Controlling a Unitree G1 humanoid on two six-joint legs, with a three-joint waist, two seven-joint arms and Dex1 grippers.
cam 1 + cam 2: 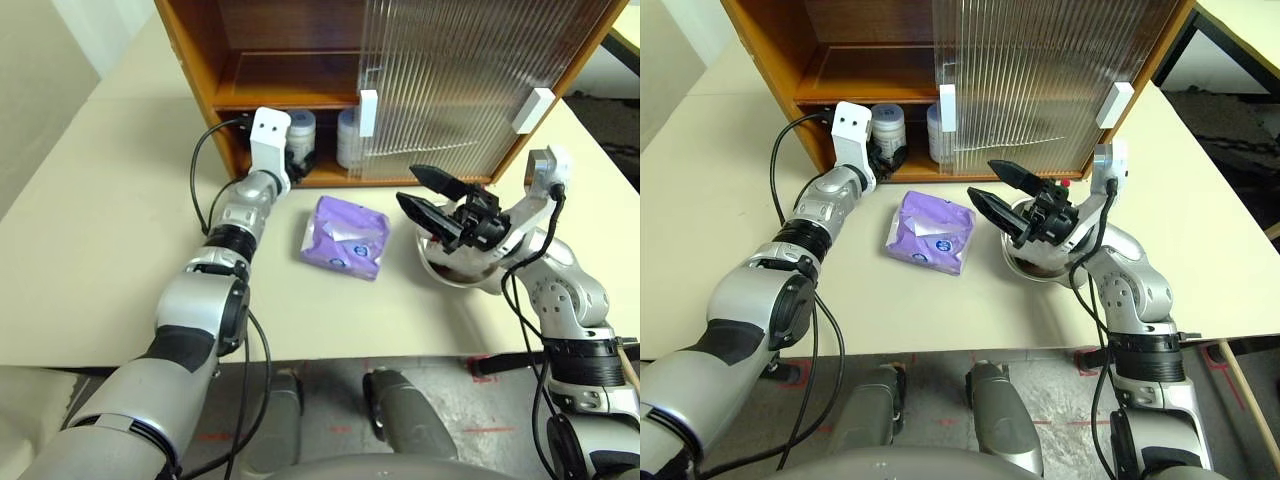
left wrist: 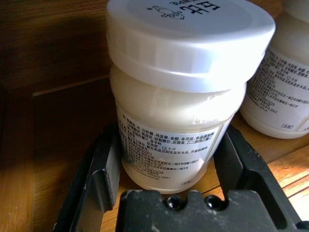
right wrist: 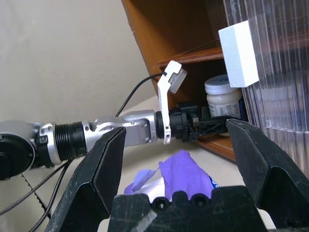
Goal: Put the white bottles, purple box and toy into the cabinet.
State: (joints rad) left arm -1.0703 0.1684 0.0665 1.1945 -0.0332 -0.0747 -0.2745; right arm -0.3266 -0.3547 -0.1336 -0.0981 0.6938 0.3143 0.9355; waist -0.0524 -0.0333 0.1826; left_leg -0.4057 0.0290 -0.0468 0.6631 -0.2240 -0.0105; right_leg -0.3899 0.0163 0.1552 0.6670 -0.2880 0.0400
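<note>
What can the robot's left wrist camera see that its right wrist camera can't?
Left wrist view alone: the nearer white bottle up close between the left gripper's fingers, its label print readable, with the second bottle beside it on the cabinet shelf.

Right wrist view alone: the purple box on the table, the cabinet door's white handle, the left arm reaching in, and the open right gripper.

Both: a white bottle inside the wooden cabinet.

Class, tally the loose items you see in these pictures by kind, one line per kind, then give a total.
White bottles: 2, and, on the cabinet's lower shelf
Purple box: 1
Metal dish: 1
Toy: 1
Total: 5
</note>
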